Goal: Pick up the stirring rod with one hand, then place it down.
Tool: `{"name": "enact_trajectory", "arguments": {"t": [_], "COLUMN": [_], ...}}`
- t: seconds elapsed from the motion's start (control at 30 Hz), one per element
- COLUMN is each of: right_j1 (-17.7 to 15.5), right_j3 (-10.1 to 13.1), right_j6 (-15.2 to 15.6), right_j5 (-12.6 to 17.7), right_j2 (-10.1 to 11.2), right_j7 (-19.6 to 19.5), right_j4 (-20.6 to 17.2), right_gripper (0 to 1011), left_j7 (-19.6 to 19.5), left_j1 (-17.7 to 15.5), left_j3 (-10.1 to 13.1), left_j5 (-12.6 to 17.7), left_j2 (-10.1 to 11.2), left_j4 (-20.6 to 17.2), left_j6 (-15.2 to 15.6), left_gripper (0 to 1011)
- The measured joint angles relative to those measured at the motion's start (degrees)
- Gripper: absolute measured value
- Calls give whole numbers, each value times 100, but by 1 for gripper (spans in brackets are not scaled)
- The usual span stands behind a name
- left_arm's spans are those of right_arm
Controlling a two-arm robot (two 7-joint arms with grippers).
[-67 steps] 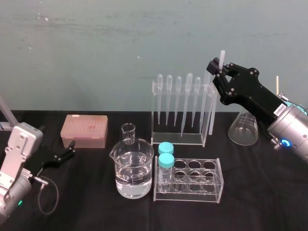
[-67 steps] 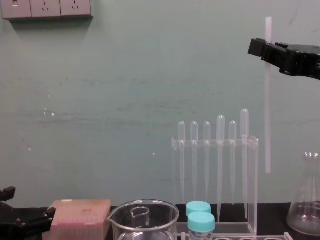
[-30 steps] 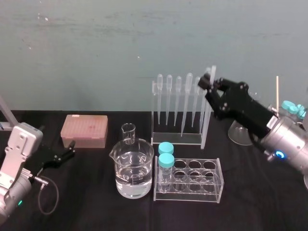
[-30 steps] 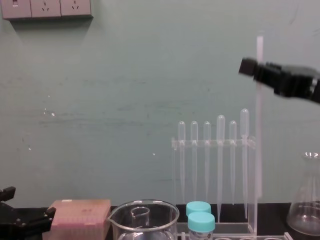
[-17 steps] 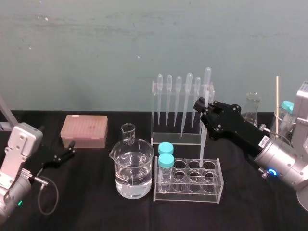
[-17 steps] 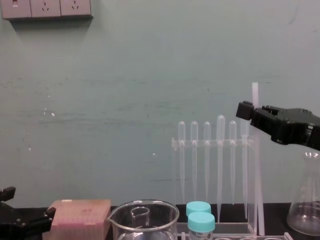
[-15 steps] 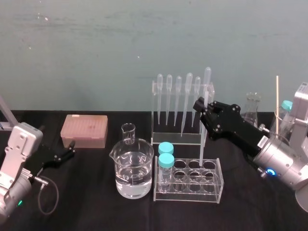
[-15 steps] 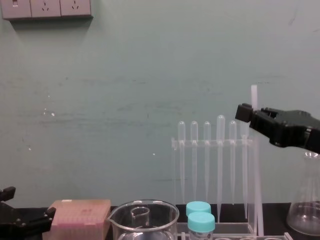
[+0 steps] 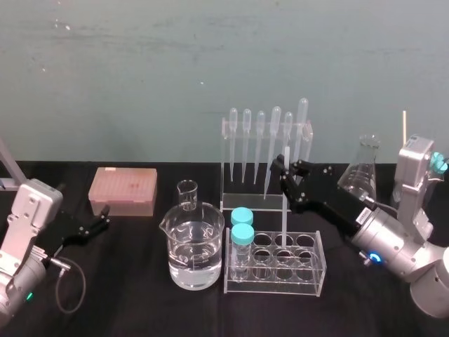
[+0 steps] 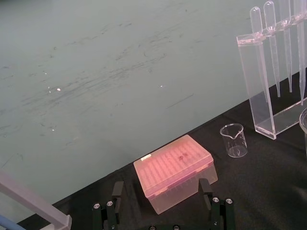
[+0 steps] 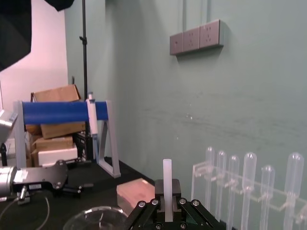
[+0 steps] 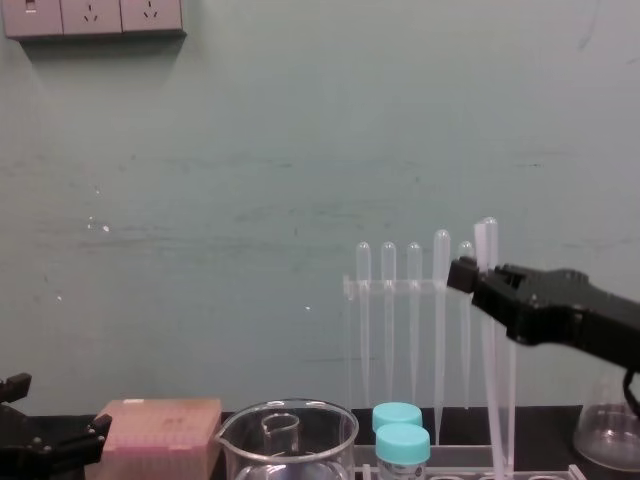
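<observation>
Head view: right gripper [image 9: 283,170] is out over the black table [image 9: 140,295], just in front of the pipette stand [image 9: 261,200]. Its fingers are pinched on the stirring rod [image 9: 284,223] near the rod's top. The rod stands close to upright, its lower end down in the back row of the clear test tube rack [image 9: 309,270]. I cannot tell whether it touches bottom. Two teal-capped tubes [image 9: 243,234] stand at the rack's left end, with a water-filled beaker [image 9: 196,249] beside them. Left gripper [image 9: 98,223] is parked at far left, near the pink tip box [image 9: 123,191].

Left wrist view: left gripper [image 10: 161,183] has its fingers spread, the pink tip box [image 10: 175,170] lying just beyond them. A small beaker [image 10: 235,140] stands apart from the box.

Right wrist view: the stirring rod [image 11: 167,177] rises straight out of the clamped right gripper [image 11: 167,210].

Chest view: right gripper [image 12: 470,276] grips the stirring rod [image 12: 481,245] level with the pipette bulbs. The rod's top shows just above the fingers.
</observation>
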Motion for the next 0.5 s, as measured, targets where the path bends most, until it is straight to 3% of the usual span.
{"name": "enact_trajectory", "arguments": {"t": [0.5], "right_j1": [-94], "right_j3": [4], "right_j6": [-37], "right_j5": [-171], "right_j2": [-133], "right_j7": [-22], "right_j4": [391], "right_gripper": [78], "left_j7": [0], "left_j1": [0], "left_j3": [0], "left_j5": [0], "left_j2": [0], "left_j4": [0], "left_j6": [0], "left_gripper": [1000]}}
